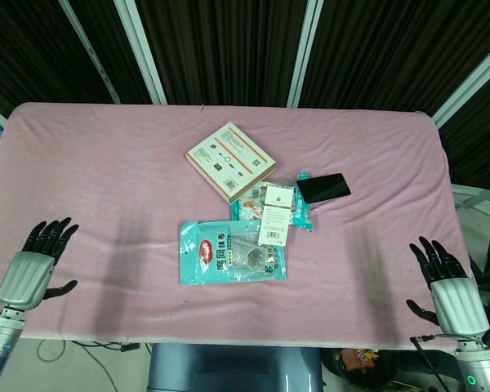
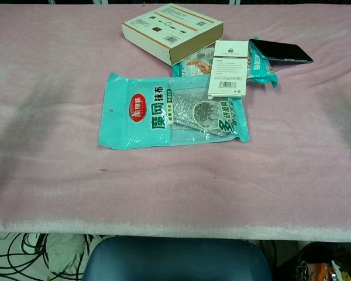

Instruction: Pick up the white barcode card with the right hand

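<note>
The white barcode card is a thin white rectangle, taller than it is wide. It has a small dark picture near its top, rows of tiny print in the middle, and a black barcode near its bottom. It lies flat near the middle of the pink surface. Its far end rests on a small teal packet. Its near end rests on the top right corner of a big teal bag with a red label and a grey mesh thing inside.

A flat box with a white top sits just behind the card, toward the far edge. A black phone lies beside the card on the right, with one end on the small teal packet.

The right hand is at the near right corner of the surface, well apart from the card. Its fingers are spread wide and hold nothing. The left hand is at the near left corner, its fingers also spread and empty.

In the chest view the card shows its barcode more clearly, and no hands show there.
</note>
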Robot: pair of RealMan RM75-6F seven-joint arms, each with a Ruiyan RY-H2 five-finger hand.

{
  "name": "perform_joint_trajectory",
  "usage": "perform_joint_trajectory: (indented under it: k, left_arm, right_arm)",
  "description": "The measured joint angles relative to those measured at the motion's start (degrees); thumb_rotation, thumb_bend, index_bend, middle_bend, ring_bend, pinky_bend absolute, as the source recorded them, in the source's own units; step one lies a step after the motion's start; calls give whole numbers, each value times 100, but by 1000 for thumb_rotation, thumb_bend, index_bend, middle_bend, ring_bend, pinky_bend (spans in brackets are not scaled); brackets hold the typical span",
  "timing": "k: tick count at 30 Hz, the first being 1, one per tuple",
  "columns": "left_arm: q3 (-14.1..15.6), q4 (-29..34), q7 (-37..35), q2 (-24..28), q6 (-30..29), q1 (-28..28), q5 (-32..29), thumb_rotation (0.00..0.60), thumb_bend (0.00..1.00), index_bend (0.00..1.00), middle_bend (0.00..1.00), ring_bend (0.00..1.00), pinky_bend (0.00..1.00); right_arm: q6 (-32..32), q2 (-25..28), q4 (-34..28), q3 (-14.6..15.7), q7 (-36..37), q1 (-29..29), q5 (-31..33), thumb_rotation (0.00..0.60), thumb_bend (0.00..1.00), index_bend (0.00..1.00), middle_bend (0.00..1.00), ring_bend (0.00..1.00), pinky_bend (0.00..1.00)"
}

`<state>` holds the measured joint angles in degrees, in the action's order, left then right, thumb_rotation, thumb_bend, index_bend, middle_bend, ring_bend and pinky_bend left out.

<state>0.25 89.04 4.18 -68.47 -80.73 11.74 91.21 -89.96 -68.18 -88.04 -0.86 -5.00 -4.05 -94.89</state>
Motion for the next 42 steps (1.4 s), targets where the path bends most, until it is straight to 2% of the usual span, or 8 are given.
perform_joint_trajectory:
  k: [8, 13, 22, 30, 34, 42]
  left_arm:
    - [-38, 9, -32, -19, 6, -4, -82, 600, 0, 0, 0, 0, 0]
    - [-63, -8, -60, -37, 41, 13, -128, 600, 0, 0, 0, 0, 0]
    - [-79, -28, -100, -31, 35, 25, -127, 600, 0, 0, 0, 0, 0]
    - [-111, -20, -174, -21, 105, 42, -235, 600, 0, 0, 0, 0, 0]
    - [-132, -8, -217, -15, 160, 55, -309, 600, 0, 0, 0, 0, 0]
    - [-148, 20, -203, -17, 222, 68, -387, 600, 0, 0, 0, 0, 0]
  right_arm:
    - [43, -23, -162, -116, -9, -168, -94, 600, 106, 0, 0, 0, 198]
    - [298, -74, -267, -272, -231, -440, -123, 600, 100, 0, 0, 0, 198]
    - [1398, -508, -361, -803, -855, -1360, 229, 600, 99, 0, 0, 0, 198]
    - [2327, -1246, 100, -1273, -1373, -2273, 792, 600, 99, 0, 0, 0, 197]
    - [2692, -1358, 480, -1289, -1336, -2711, 612, 600, 99, 0, 0, 0, 197]
    - [3351, -1240, 1262, -956, -641, -3657, -512, 600, 98, 24, 57, 39, 197]
